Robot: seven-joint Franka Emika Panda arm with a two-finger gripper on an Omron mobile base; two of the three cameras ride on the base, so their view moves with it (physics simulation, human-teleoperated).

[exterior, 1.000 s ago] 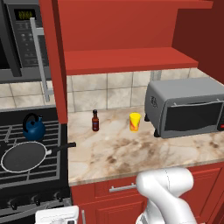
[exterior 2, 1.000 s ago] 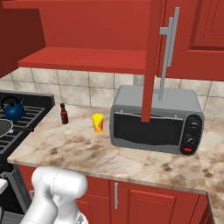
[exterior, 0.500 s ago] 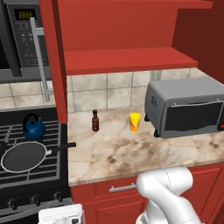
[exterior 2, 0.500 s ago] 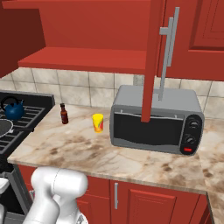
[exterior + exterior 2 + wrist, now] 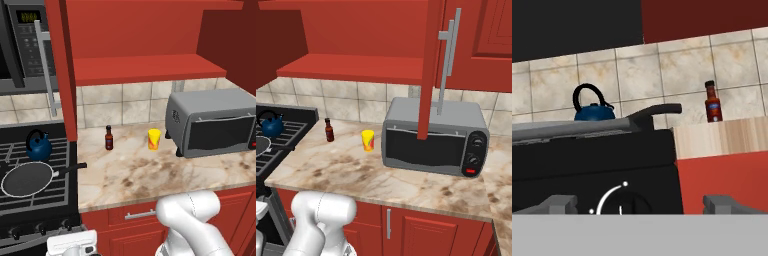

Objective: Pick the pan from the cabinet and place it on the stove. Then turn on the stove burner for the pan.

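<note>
The pan (image 5: 27, 178) is sitting on the stove (image 5: 55, 200) near its front edge, with the handle pointing toward the worktop, so placement appears complete. The gripper (image 5: 637, 205) is standing fully open and empty, facing a burner knob (image 5: 619, 205); ignition appears outstanding. The sauce bottle (image 5: 713, 102) label is proving illegible.

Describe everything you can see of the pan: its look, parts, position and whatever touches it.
The pan is a shallow, round, dark grey frying pan with a thin pale rim and a long, slim black handle. It looks like metal. It sits flat and upright on the black grates of the stove, on a front burner, with nothing visible inside. The handle points right, toward the marble counter. The blue kettle stands behind it, apart. Nothing but the grate touches it.
</note>
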